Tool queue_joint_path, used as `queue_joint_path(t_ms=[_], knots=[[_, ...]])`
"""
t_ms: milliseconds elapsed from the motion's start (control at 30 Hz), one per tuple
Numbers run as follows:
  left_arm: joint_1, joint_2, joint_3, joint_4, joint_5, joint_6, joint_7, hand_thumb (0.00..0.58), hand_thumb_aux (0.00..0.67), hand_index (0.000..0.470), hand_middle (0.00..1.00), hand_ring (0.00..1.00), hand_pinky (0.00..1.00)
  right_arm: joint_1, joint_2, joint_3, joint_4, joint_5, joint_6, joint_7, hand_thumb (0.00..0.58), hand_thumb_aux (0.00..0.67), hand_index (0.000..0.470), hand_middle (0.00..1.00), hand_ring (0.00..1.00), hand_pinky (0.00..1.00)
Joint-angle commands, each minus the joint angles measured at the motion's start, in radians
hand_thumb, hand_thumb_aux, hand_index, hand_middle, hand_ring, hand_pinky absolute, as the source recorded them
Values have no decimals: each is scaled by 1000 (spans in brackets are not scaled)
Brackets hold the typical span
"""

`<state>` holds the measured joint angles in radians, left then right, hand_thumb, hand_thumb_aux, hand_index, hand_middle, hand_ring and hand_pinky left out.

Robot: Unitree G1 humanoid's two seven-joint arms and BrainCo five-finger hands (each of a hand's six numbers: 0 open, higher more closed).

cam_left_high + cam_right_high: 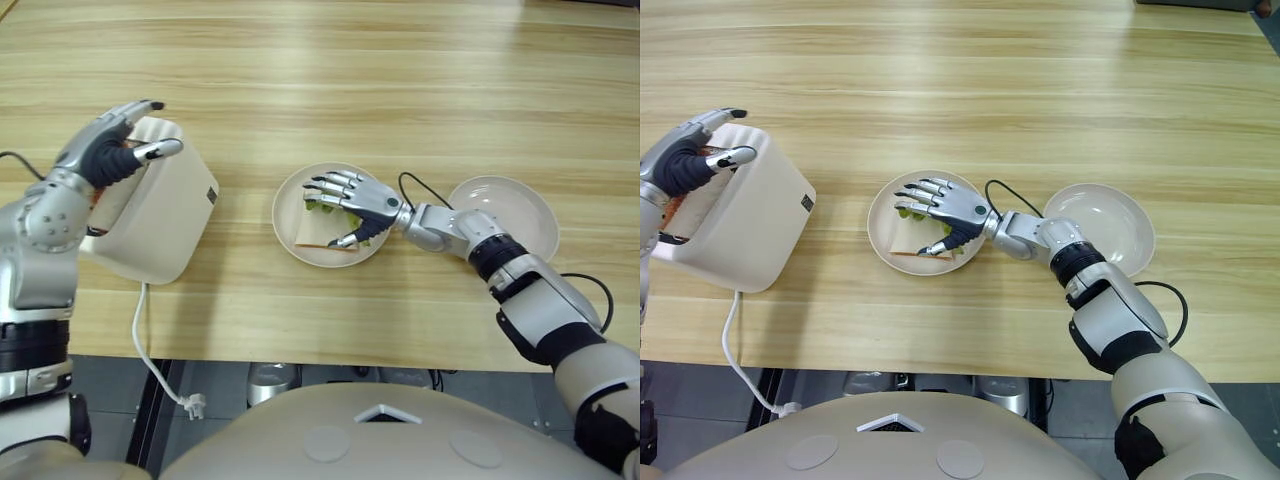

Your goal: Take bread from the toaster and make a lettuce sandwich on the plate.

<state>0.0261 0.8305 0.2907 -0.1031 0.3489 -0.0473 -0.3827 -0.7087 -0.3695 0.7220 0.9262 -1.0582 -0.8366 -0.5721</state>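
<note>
Desk's left edge: your left hand (112,148) tops the toaster (165,215), grip unclear; right hand (352,200), released, flattens lettuce (905,213). Next, likely: pinch, lift straight.

Toaster (165,215): cream, rounded box on the left part of the desk (400,80). Its white cord (140,320) trails over the front edge. The top end sits under the left robot hand (110,150).
Toast (101,205): a brown edge at the toaster's top, mostly hidden.
Plate (287,195): round, cream, mid-desk, well apart from the toaster.
Bread slice (315,236): pale with a brown crust, flat on the plate.
Lettuce (322,208): green bits on the slice, largely covered by the right robot hand (365,200), which is spread flat over it.
</note>
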Motion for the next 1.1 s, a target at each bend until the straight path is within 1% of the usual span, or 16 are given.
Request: queue_joint_path(t_ms=[33, 200, 400, 533, 633, 767, 933, 967, 1000, 1033, 1067, 1100], knots=[[49, 32, 54, -27, -6, 15, -13, 0, 0, 0, 0, 0, 0, -16, 10, 18, 36, -5, 20, -22, 0, 0, 0, 0, 0, 0], [112, 57, 132, -43, -6, 29, -16, 0, 0, 0, 0, 0, 0, -12, 2, 3, 34, 18, 23, -54, 0, 0, 0, 0, 0, 0], [138, 78, 154, -34, 5, 36, -18, 0, 0, 0, 0, 0, 0, 12, -59, -99, -26, 128, 14, -58, 0, 0, 0, 0, 0, 0], [220, 100, 216, -68, 32, 51, -39, 0, 0, 0, 0, 0, 0, 53, -103, -180, -115, 219, -2, -32, 0, 0, 0, 0, 0, 0], [250, 135, 262, -77, 68, 76, -46, 0, 0, 0, 0, 0, 0, 96, -134, -261, -174, 314, -8, -4, 0, 0, 0, 0, 0, 0], [272, 158, 224, -76, 116, 88, -60, 0, 0, 0, 0, 0, 0, 136, -147, -334, -221, 385, 3, 31, 0, 0, 0, 0, 0, 0], [284, 144, 188, -82, 128, 90, -75, 0, 0, 0, 0, 0, 0, 156, -146, -369, -238, 404, 5, 67, 0, 0, 0, 0, 0, 0], [284, 141, 185, -85, 125, 88, -76, 140, 87, 60, 0, 0, 0, 159, -148, -373, -239, 405, 4, 72, 0, 0, 0, 0, 0, 0], [282, 138, 180, -89, 120, 86, -79, 420, 318, 218, 0, 0, 0, 161, -151, -377, -239, 405, 4, 75, 0, 0, 0, 0, 0, 0], [281, 135, 177, -91, 117, 85, -81, 500, 420, 289, 0, 0, 0, 162, -152, -380, -239, 405, 4, 78, 0, 0, 0, 0, 0, 0], [278, 130, 168, -97, 114, 84, -84, 517, 449, 308, 0, 0, 0, 163, -153, -384, -236, 406, 5, 80, 0, 0, 0, 0, 0, 0], [271, 128, 159, -99, 111, 83, -85, 501, 423, 290, 0, 0, 0, 166, -155, -389, -237, 407, 6, 82, 0, 0, 0, 0, 0, 0]])
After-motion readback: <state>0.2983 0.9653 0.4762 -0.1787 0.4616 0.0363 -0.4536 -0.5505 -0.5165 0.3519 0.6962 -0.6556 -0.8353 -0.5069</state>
